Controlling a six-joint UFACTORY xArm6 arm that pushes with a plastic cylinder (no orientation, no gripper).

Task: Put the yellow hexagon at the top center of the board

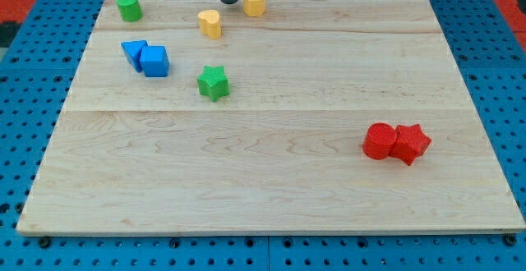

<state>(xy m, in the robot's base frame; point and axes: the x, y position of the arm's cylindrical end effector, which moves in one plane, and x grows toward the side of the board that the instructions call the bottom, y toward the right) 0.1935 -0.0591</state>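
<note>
The yellow hexagon (255,2) stands near the view's top edge of the wooden board (271,181), close to its middle. My tip (228,1) is just to the hexagon's left, a small gap away. A second yellow block (209,23), rounded in shape, lies below and to the left of my tip.
A green cylinder (128,6) is at the top left. A blue triangle-like block (134,53) and a blue cube (154,61) touch at the left. A green star (213,82) lies centre-left. A red cylinder (380,140) and red star (409,144) touch at the right.
</note>
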